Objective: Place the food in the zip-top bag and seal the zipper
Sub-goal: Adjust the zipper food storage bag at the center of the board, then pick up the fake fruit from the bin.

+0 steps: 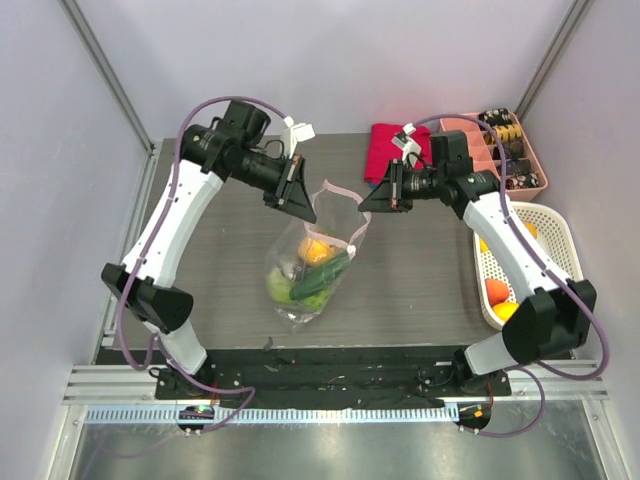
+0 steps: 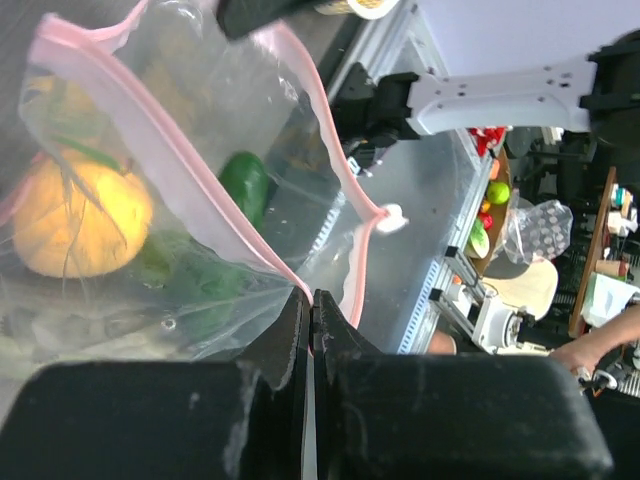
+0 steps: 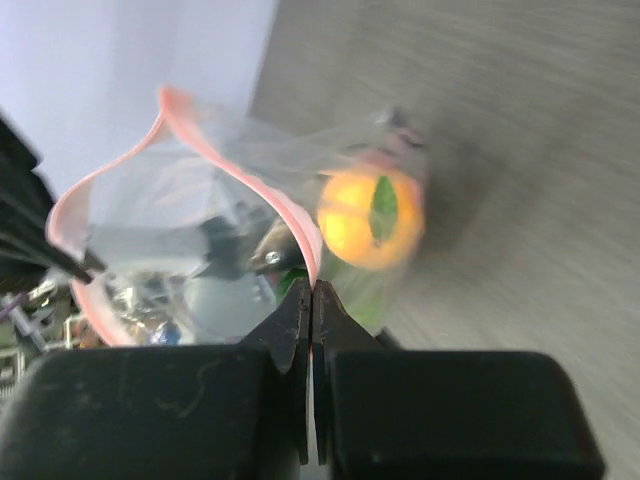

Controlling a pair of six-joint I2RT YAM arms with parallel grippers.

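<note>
Left fingers (image 2: pixel 283 345) and right fingers (image 3: pixel 285 335) clamp the zipper (image 2: pixel 160 150) at nine and three o'clock; a slipping pinch could drop the zip-top bag (image 1: pixel 298 296), spilling food (image 1: pixel 316 270).

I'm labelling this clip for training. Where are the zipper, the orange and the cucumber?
zipper (image 2: pixel 150 145), left wrist view, middle of the near pink strip.
orange (image 3: pixel 350 225), right wrist view, its skin left of the leaf.
cucumber (image 1: pixel 325 275), top view, middle of its dark green body.

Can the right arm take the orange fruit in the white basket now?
Probably not yet: the right gripper is shut on the pink zipper. The basket lies close beside that arm, so after letting go, likely yes.
</note>
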